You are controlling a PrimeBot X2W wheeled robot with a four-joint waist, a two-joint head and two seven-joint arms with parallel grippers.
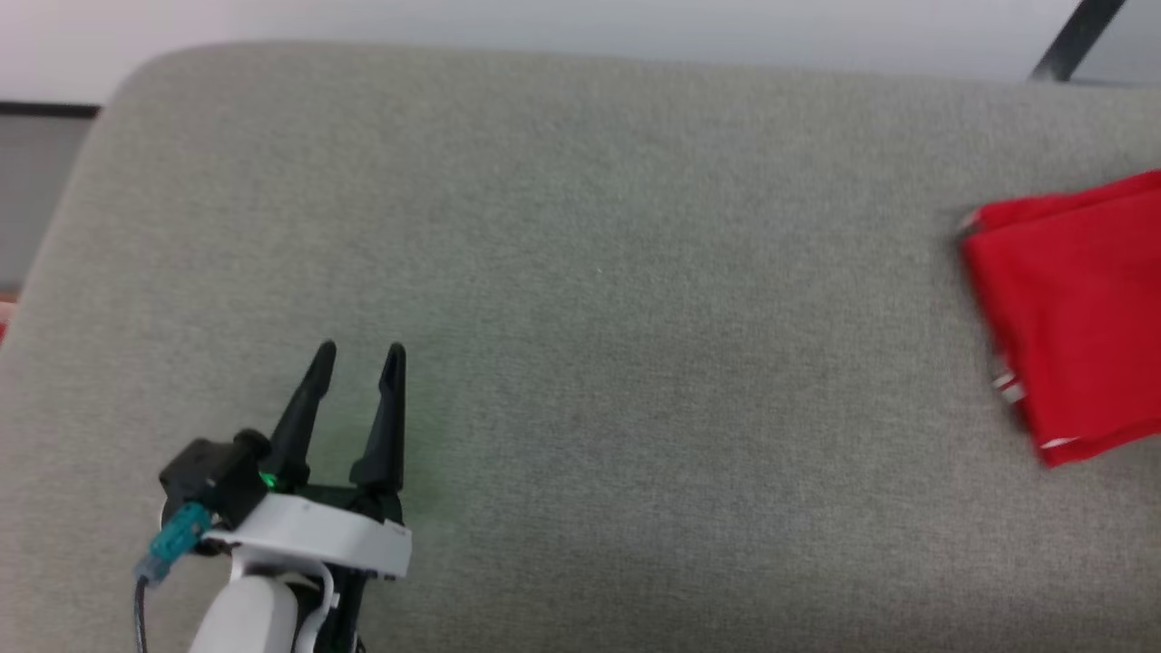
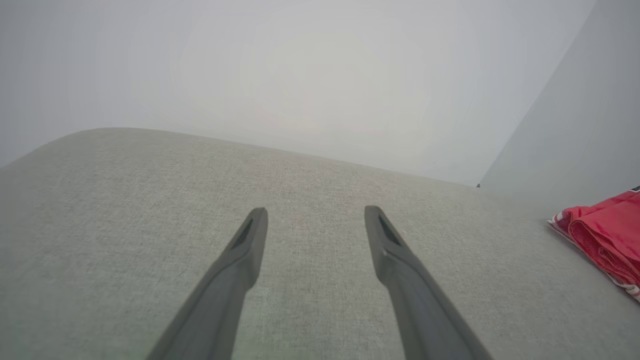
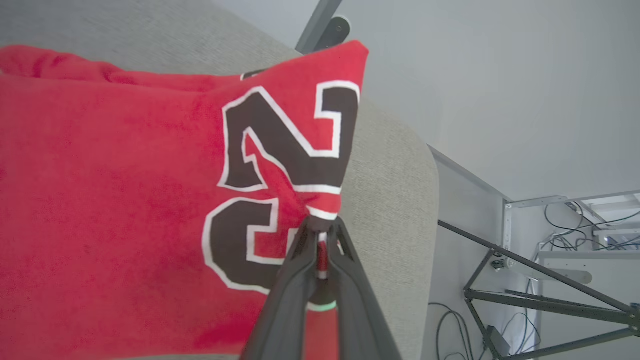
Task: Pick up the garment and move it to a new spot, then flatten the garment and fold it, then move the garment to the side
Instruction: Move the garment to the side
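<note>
Grey woven fabric covers the padded surface (image 1: 635,272). At 7 o'clock in the head view, the left gripper (image 1: 360,349) is positioned over this surface with its jaws spread wide and nothing held between them. The same empty gap is shown by the left gripper (image 2: 315,212) in its own wrist view. At 3 o'clock in the head view, the garment (image 1: 1079,308) is laid folded on the surface, well apart from the left gripper and cut off by the picture edge. In the right wrist view, the right gripper (image 3: 320,227) is clamped on an edge of the garment (image 3: 125,175), just beside the black, white-outlined digits (image 3: 280,165). Red cloth is pinched between its fingers.
</note>
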